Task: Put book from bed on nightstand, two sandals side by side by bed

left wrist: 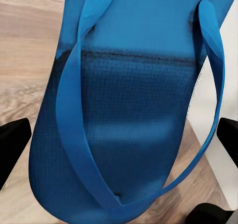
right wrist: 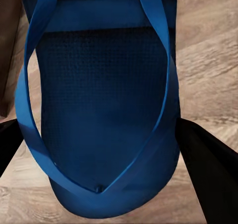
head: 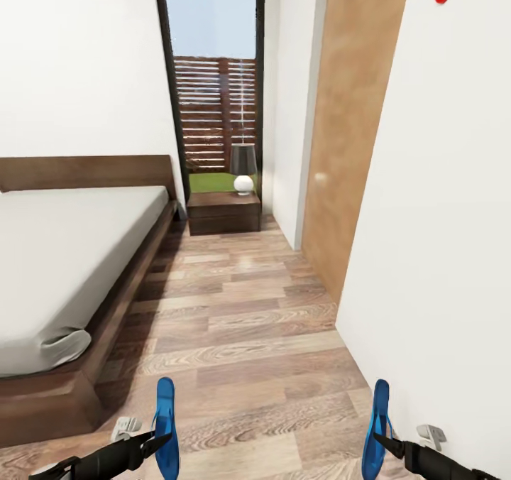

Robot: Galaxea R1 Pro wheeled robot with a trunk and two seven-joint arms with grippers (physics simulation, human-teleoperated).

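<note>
Head view: narrow strip of wood-plank floor [head: 248,309] running between the bed [head: 64,260] on the left and a white wall [head: 440,238] on the right. Pale grey mattress, dark wood frame and headboard. Nightstand [head: 223,212] sits at the far end just beside the head of the bed, below the tall window [head: 213,75]; a lamp [head: 243,169] with a dark shade and a round white base stands on it. Brown wooden door [head: 348,111] in the right wall. Book can't be made out on the mattress from here.

Left gripper [head: 162,440] is low at the bottom edge, clamped on the left sandal [head: 165,427], which stands on edge, toe down, above the floor near the bed's foot corner. Right gripper [head: 377,439] is the same: pinching the right sandal [head: 376,430] on edge, close to the wall. The two sandals are well apart.

Left wrist view: blue sole and thong straps of the left sandal [left wrist: 134,114] up close, black fingers [left wrist: 12,144] on either side of it.

Right wrist view: right sandal [right wrist: 104,105] sole-on, straps meeting at the toe post, black fingers [right wrist: 206,174] tight against its edges, floor behind.
</note>
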